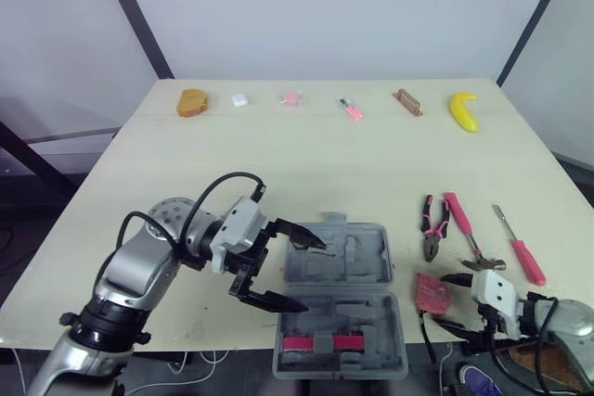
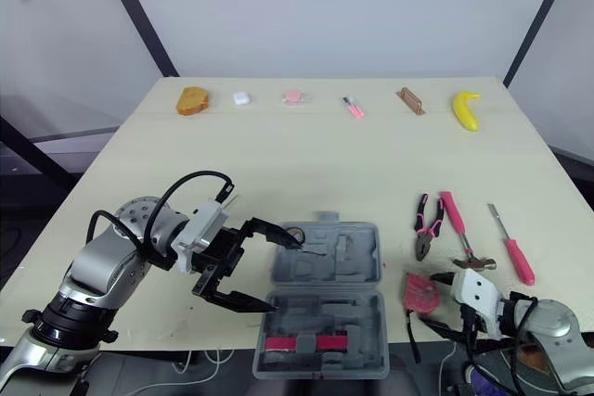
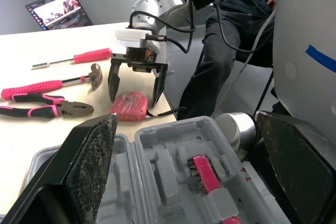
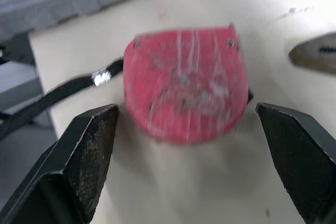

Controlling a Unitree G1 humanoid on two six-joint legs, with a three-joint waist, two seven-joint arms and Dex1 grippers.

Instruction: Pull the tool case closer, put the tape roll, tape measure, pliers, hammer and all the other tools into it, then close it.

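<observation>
At the 9 o'clock side of the open tool case, the left end effector is released, its two black fingers spread wide and pointing toward 3 o'clock, one over the far half's corner and one over the near half's edge; whether they touch the plastic cannot be told. The case lies flat on the worktop near the front edge, its hinge line running 9 to 3 o'clock, the handle at the 12 o'clock side, and a pink insert sits in the near half. Just to the case's 3 o'clock, the right end effector is also released, its fingers set wide on either side of the red tape measure, which rests flat on the worktop close to the front edge, ungripped. Beyond it toward 12 o'clock lie the pliers, long axis 12 to 6 with the jaws pointing to 6. Just beside them, the hammer runs from 11 to 5, head at the 5 o'clock end. Farther toward 3 o'clock, the screwdriver lies parallel, pink handle nearest the robot. A banana lies in the far row.
</observation>
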